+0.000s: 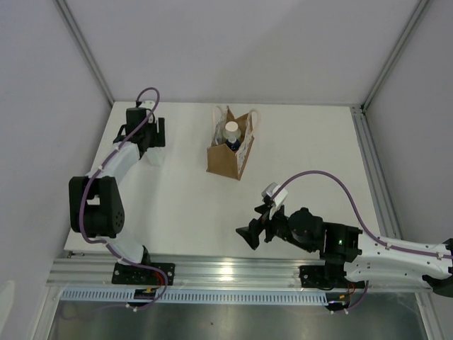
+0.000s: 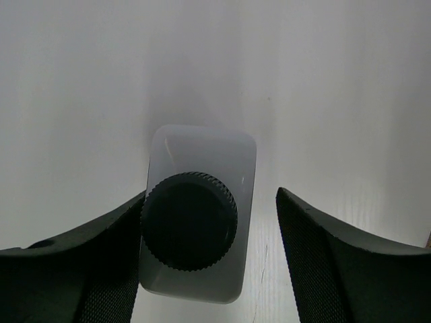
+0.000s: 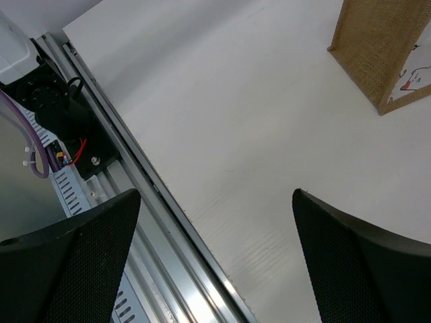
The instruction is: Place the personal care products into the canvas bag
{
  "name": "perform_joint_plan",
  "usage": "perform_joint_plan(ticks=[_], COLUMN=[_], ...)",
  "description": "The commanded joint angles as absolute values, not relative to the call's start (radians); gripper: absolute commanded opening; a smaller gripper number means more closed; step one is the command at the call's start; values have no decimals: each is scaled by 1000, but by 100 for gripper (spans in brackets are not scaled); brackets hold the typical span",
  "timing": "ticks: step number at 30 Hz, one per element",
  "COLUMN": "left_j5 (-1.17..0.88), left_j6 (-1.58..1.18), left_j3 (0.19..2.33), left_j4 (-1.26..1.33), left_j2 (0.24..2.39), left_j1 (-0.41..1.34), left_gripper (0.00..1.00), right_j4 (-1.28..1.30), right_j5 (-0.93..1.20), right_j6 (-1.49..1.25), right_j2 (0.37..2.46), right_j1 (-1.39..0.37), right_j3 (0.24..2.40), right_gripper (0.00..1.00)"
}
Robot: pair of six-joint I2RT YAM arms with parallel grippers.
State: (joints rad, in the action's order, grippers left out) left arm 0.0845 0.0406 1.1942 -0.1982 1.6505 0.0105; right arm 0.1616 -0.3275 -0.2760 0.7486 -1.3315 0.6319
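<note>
A clear squarish bottle (image 2: 196, 151) with a dark round cap (image 2: 189, 221) stands on the table between my left gripper's (image 2: 212, 202) open fingers. The left finger touches it and the right finger stands apart. In the top view this gripper (image 1: 153, 145) is at the back left, over the faint bottle (image 1: 156, 158). The canvas bag (image 1: 225, 161) stands upright at the back middle. Inside it show a cream-white bottle (image 1: 231, 129) and a dark-blue cap (image 1: 232, 144). My right gripper (image 1: 248, 236) is open and empty near the front edge, and open in its wrist view too (image 3: 215, 195).
The white table (image 1: 311, 149) is bounded by a metal rail (image 1: 233, 269) at the front and grey walls behind and at the sides. The right wrist view shows the bag's corner (image 3: 380, 47) at top right and the front rail (image 3: 168, 229) below the fingers.
</note>
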Motion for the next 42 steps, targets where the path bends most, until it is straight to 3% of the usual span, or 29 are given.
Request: perform_joint_plan(ticks=[1, 5, 7, 8, 9, 14, 27, 42], left_j5=[83, 112, 115, 114, 110, 150, 161, 166], left_j6=[14, 9, 5, -23, -31, -52, -92, -106], left_j3=[1192, 1213, 1212, 1206, 1184, 1181, 1354, 1442], left_j4=[-133, -150, -134, -121, -108, -101, -359, -367], left_j2=[1647, 1681, 1677, 1669, 1654, 1640, 1459, 1171], left_j1=[3, 3, 3, 3, 3, 5, 158, 385], left_gripper=[76, 74, 67, 61, 44, 1, 0, 0], right_j4=[135, 138, 137, 137, 135, 133, 141, 164], right_j5=[-351, -353, -354, -359, -359, -359, -410, -571], right_j6=[-265, -264, -264, -264, -264, -261, -252, -252], right_j2=[750, 746, 744, 742, 742, 749, 749, 719], right_j1=[-1344, -1347, -1347, -1348, -1348, -1351, -1353, -1353], right_j3=[680, 681, 680, 680, 680, 680, 681, 672], right_gripper=[99, 99, 99, 99, 99, 99, 99, 99])
